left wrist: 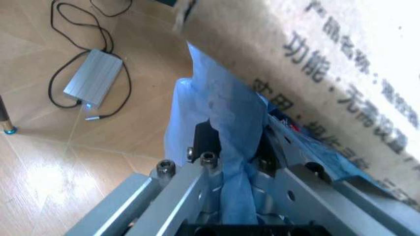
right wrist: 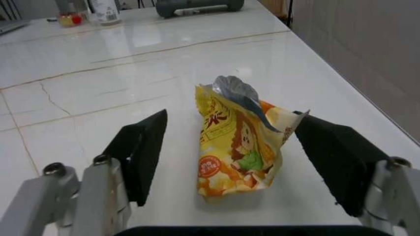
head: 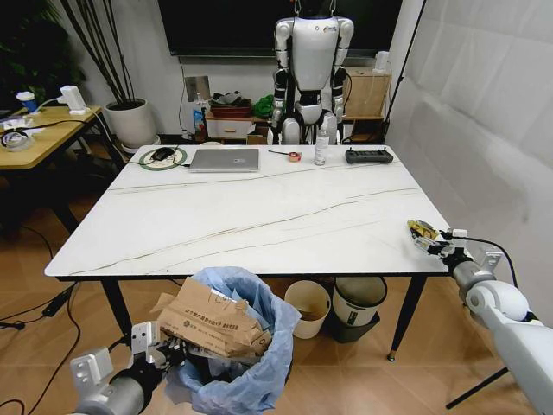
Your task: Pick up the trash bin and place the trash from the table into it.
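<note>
While the left tool [head: 168, 356] hangs below the surface's near edge, clamped on the crinkled blue bag at the rim of the trash bin [head: 232, 363], torn brown cardboard [head: 212, 327] juts out of the bin's top. In the left wrist view the tool's fingers [left wrist: 207, 135] pinch a fold of that blue plastic, the printed cardboard just beside them. At the near right corner of the surface [head: 259, 216], the right tool [head: 435, 240] stands spread wide around a small yellow wrapper [right wrist: 239, 145] that stands crumpled on the marble, one pad on each side and neither touching it.
</note>
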Robot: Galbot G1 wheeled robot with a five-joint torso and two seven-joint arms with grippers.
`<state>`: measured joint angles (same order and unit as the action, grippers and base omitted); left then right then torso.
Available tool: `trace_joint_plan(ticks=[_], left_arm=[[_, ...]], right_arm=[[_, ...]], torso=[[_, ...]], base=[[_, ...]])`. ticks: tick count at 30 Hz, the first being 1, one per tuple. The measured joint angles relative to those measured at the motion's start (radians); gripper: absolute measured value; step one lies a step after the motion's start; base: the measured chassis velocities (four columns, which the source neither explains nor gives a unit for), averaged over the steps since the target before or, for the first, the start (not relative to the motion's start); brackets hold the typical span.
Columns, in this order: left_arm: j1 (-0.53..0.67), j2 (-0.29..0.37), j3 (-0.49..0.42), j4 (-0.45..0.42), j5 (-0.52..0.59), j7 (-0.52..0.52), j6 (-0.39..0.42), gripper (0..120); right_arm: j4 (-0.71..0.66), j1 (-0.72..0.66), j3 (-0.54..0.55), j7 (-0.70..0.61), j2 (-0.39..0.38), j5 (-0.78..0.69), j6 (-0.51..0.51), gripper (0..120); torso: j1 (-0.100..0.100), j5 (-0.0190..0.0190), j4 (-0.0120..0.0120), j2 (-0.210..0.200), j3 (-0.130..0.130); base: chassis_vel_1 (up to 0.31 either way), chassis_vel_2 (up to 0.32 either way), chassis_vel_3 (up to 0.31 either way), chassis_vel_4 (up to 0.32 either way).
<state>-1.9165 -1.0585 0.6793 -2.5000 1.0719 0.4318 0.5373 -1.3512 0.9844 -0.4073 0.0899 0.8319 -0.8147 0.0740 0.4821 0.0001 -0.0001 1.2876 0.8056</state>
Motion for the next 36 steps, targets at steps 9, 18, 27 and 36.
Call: trace_joint_plan(ticks=[9,18,27,36], left_arm=[[-0.001,-0.001,0.000,0.000,-0.001,0.000,0.000,0],[0.000,0.003,0.002,0.000,0.001,0.001,-0.001,0],[0.003,0.011,0.004,0.000,0.005,0.004,-0.002,0],[0.011,0.022,-0.010,0.000,0.011,0.004,-0.002,0]], right_arm=[[0.012,-0.005,0.003,0.007,0.002,-0.003,-0.005,39],[0.018,-0.006,0.008,0.014,0.002,0.002,-0.010,10],[0.025,0.001,0.008,0.072,0.007,0.026,-0.053,0],[-0.154,0.032,-0.006,0.148,-0.074,-0.103,-0.149,0]], torso=[[0.000,0.0000,0.0000,0.000,0.000],[0.000,-0.0001,0.0000,0.000,0.000],[0.000,0.0001,0.0000,0.000,0.000],[0.000,-0.0002,-0.0001,0.000,0.000]], base=[[0.000,0.000,0.000,0.000],[0.000,0.000,0.000,0.000],[0.000,0.000,0.000,0.000],[0.000,0.000,0.000,0.000]])
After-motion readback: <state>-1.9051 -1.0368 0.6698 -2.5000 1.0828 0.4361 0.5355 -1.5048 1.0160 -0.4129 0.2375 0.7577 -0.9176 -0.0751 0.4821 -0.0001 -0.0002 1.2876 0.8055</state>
